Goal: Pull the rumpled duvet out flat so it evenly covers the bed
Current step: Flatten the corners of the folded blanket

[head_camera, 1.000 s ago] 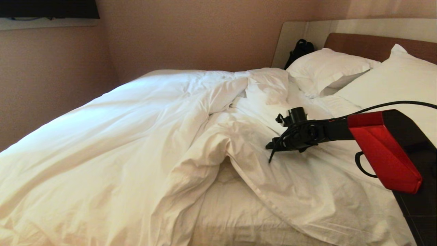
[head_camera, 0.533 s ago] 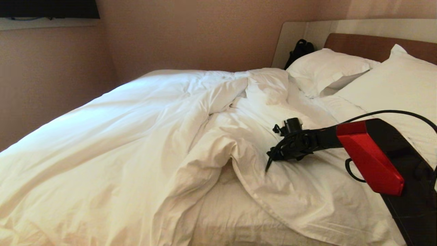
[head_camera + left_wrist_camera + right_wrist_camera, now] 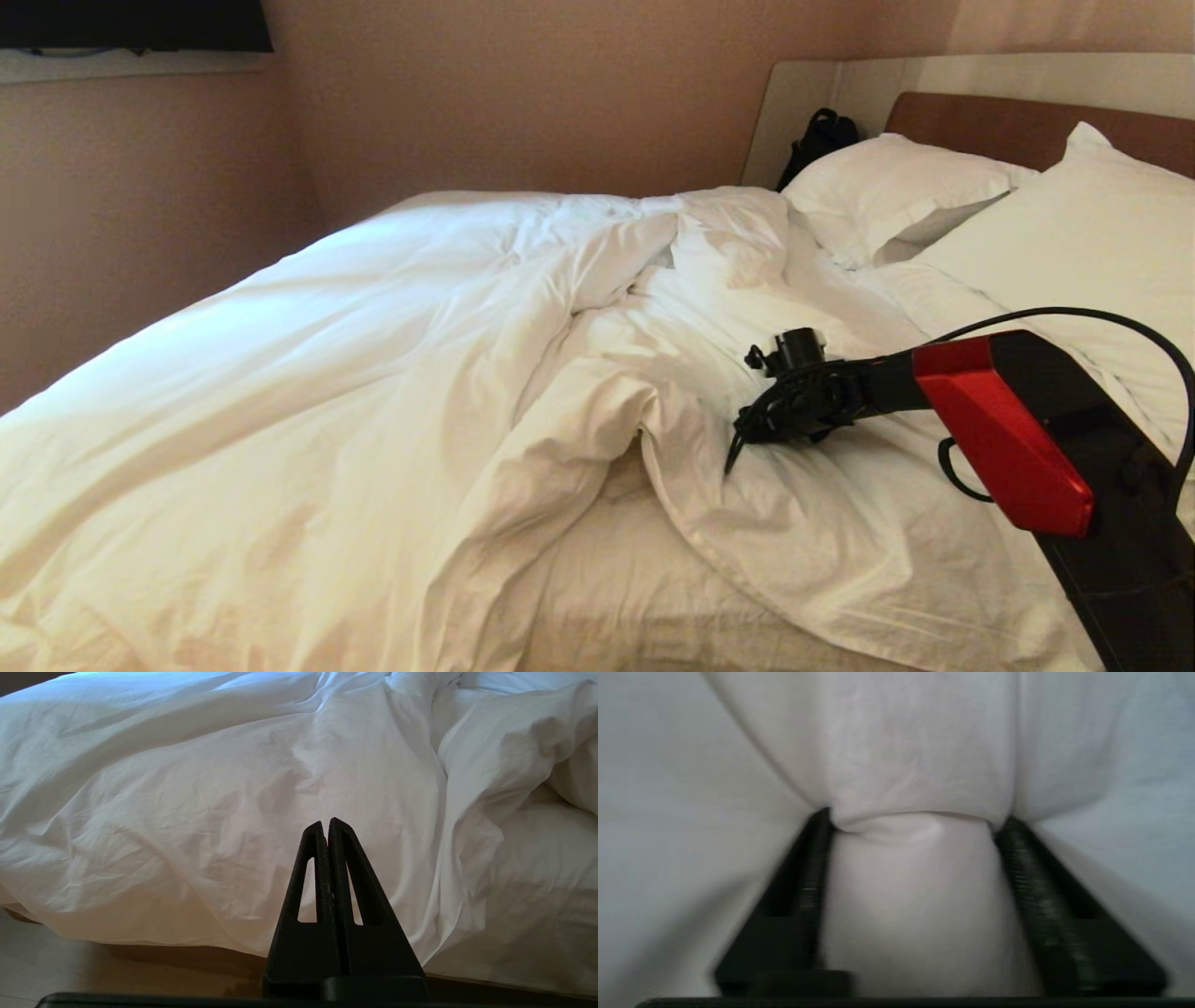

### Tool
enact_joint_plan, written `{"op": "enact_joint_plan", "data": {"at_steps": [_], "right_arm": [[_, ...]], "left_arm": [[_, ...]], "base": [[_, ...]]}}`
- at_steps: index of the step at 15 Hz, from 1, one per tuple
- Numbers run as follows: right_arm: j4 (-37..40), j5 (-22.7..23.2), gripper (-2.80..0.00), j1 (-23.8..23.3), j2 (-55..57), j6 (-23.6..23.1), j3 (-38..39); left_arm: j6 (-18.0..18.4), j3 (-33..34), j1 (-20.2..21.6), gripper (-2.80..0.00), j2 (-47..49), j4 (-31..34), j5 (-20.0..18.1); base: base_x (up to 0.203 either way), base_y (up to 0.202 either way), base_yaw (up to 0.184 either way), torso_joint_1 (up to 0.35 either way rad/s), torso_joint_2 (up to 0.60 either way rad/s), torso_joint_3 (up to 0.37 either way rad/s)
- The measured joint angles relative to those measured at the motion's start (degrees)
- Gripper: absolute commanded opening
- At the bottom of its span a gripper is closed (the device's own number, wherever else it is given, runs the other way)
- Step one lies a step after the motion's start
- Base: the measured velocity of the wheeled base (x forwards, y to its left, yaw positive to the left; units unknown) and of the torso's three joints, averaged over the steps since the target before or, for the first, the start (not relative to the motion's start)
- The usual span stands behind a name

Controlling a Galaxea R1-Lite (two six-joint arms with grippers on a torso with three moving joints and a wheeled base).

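The duvet (image 3: pixel 373 355) lies rumpled on the bed (image 3: pixel 990 121), bunched in thick folds toward the middle, with one edge turned back near the front. My right gripper (image 3: pixel 747 434) presses down into a fold right of the middle. In the right wrist view its jaws (image 3: pixel 913 816) stand apart, and a bulge of the duvet (image 3: pixel 901 742) fills the gap between the fingers. My left gripper (image 3: pixel 325 823) is shut and empty. It is parked low beside the bed, pointing at the duvet (image 3: pixel 210 788) hanging over the side.
Two white pillows (image 3: pixel 887 187) (image 3: pixel 1074 224) lean at the headboard, with a black bag (image 3: pixel 822 135) behind them. Bare sheet (image 3: pixel 635 579) shows at the front under the turned-back edge. A wall runs along the far side. The brown bed base (image 3: pixel 187 956) meets the floor (image 3: pixel 70 970).
My right arm has sunk lower and settled onto the duvet, denting the fold under it. The left arm and the rest of the bed look the same.
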Motion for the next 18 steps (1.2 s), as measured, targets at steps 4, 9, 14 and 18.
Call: {"op": "enact_joint_plan", "data": {"at_steps": [4, 9, 14, 18], "right_arm": [[0.2, 0.1, -2.80, -0.5, -0.6, 0.4, 0.1], [1.4, 0.2, -2.80, -1.4, -4.3, 1.7, 0.5], [5.4, 0.3, -2.80, -4.2, -10.7, 1.9, 0.6], [11.3, 1.0, -2.80, -6.3, -15.3, 1.5, 1.3]], "left_arm": [[0.0, 0.0, 0.0, -2.80, 0.0, 0.0, 0.0], [0.0, 0.0, 0.0, -2.80, 0.0, 0.0, 0.0], [0.0, 0.0, 0.0, -2.80, 0.0, 0.0, 0.0], [0.0, 0.0, 0.0, -2.80, 0.0, 0.0, 0.0]], "base": [[0.000, 0.000, 0.000, 0.000, 0.00, 0.000], [0.000, 0.000, 0.000, 0.000, 0.00, 0.000], [0.000, 0.000, 0.000, 0.000, 0.00, 0.000], [0.000, 0.000, 0.000, 0.000, 0.00, 0.000]]}}
